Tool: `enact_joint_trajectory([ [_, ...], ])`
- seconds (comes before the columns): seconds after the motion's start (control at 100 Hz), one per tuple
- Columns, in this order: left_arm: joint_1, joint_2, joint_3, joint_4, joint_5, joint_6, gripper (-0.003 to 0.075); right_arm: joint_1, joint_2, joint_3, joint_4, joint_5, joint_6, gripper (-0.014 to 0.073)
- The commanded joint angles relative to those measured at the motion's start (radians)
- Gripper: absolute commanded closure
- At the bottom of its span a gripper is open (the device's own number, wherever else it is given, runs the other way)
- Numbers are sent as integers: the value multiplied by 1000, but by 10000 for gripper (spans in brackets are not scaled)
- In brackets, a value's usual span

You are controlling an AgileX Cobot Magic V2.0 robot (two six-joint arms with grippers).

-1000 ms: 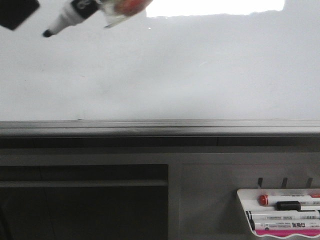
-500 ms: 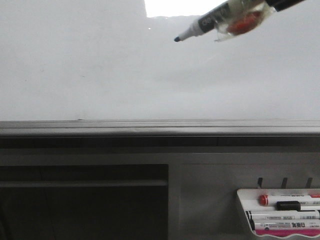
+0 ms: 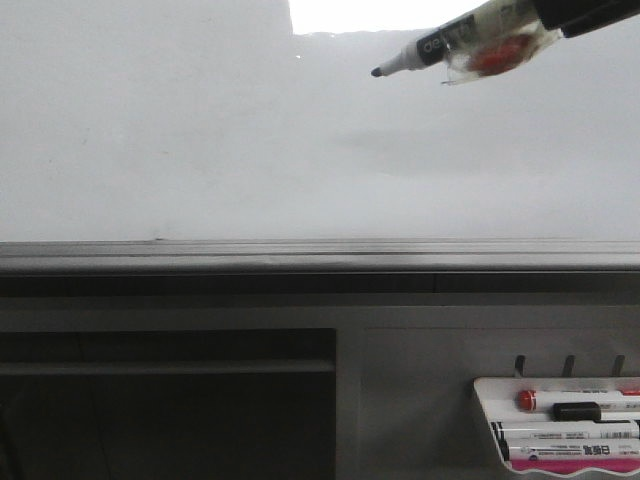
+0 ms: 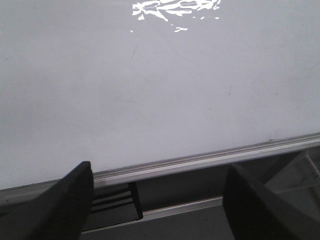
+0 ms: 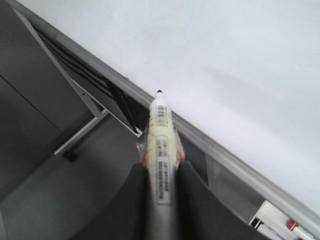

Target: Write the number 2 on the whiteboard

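The whiteboard [image 3: 200,140] fills the upper part of the front view and is blank; no number 2 shows on it. Its grey ledge [image 3: 300,255] runs along the lower edge. My right gripper [image 5: 160,167] is shut on a black-tipped marker [image 3: 440,45], which is wrapped in clear tape. The marker sits at the board's upper right with its tip [image 3: 377,72] pointing left; I cannot tell whether the tip touches the board. My left gripper [image 4: 159,170] is open and empty, facing the whiteboard [image 4: 150,85] near its ledge.
A small white marker tray [image 3: 490,400] with several markers hangs at the lower right, below the ledge. A dark recessed panel [image 3: 160,400] lies under the ledge at the lower left.
The marker has moved from the board's upper left across to the upper right, then slightly further right and up. The board stays blank.
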Motion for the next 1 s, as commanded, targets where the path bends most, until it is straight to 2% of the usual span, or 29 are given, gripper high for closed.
enact_joint_trajectory([
  [0.0,1,-2,-28,-19,-75,-9,231,-7,42,-84,44,-60,15,642],
  [0.15,1,-2,-28,-19,-83,-9,231,12,119,-177,2,-66,106,642],
  [0.21,1,-2,-28,-19,-88,-9,231,46,124,-181,-32,-113,136,642],
  [0.34,1,-2,-28,-19,-102,-9,231,131,135,-183,-162,-181,236,642],
  [0.45,1,-1,-28,-19,-127,-9,230,178,182,-204,-291,-174,350,642],
  [0.79,1,2,-28,-19,-145,-9,230,183,373,-434,-309,21,350,642],
  [0.99,1,2,-28,-19,-145,-9,230,183,473,-545,-309,67,351,642],
])
